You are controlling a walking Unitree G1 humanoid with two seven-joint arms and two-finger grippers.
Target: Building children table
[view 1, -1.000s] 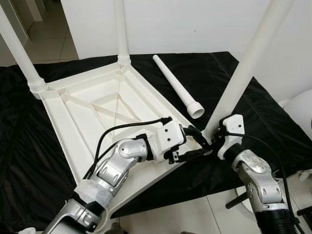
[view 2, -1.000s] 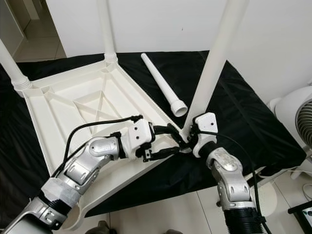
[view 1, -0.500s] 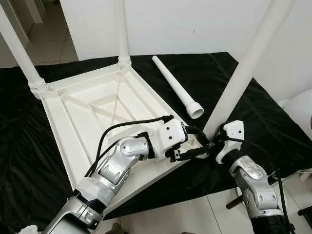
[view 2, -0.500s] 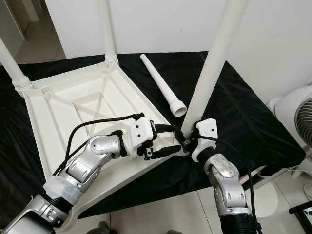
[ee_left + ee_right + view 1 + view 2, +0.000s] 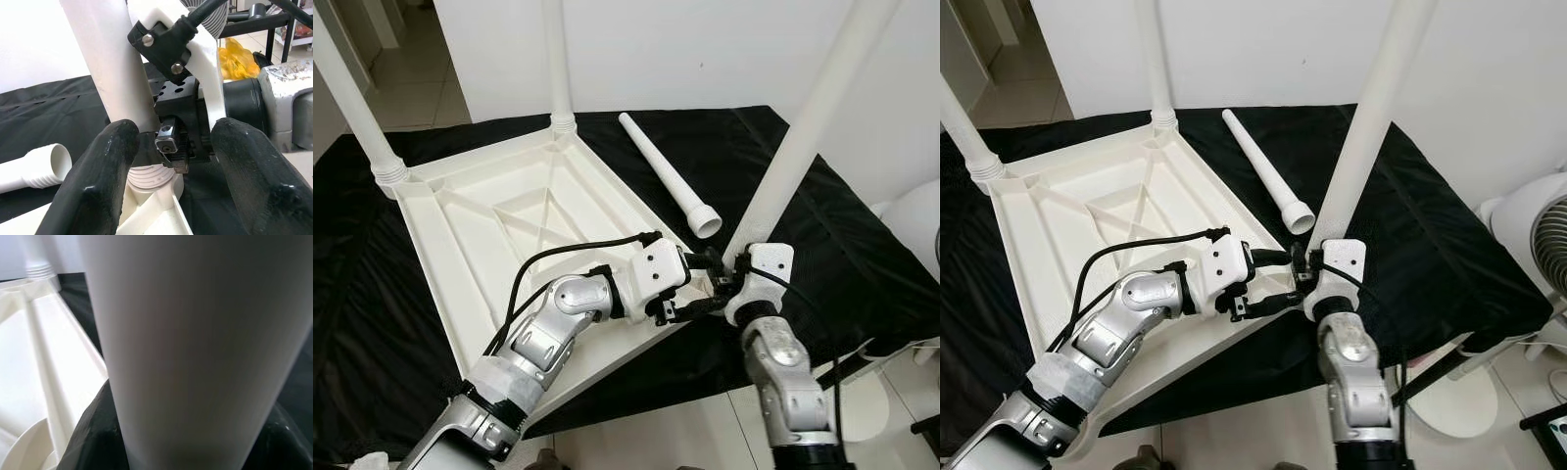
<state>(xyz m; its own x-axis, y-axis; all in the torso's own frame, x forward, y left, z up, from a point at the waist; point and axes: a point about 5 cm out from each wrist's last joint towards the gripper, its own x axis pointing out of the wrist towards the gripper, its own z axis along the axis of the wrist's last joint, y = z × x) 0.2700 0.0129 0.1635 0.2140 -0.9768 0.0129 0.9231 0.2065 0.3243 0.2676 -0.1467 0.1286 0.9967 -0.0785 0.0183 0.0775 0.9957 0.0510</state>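
Observation:
A white children's table (image 5: 480,245) lies upside down on a black cloth (image 5: 822,245). Two legs stand in its far corners (image 5: 354,110) (image 5: 556,59), and a third tall leg (image 5: 803,137) rises from the near right corner. My right gripper (image 5: 732,281) is shut on the base of this leg, whose shaft runs between the black fingers (image 5: 95,431) in the right wrist view. My left gripper (image 5: 708,284) is open, its fingers (image 5: 98,186) straddling the same leg's ribbed base and the right gripper. A loose leg (image 5: 666,174) lies on the cloth behind.
A white fan (image 5: 1540,235) stands on the tiled floor to the right of the cloth, its round base (image 5: 1454,403) close to my right arm. A white wall closes the back. A doorway opens at the far left.
My right forearm has swung left, from out at the right to almost straight below its gripper, which stays on the leg's base. The left gripper has held its place.

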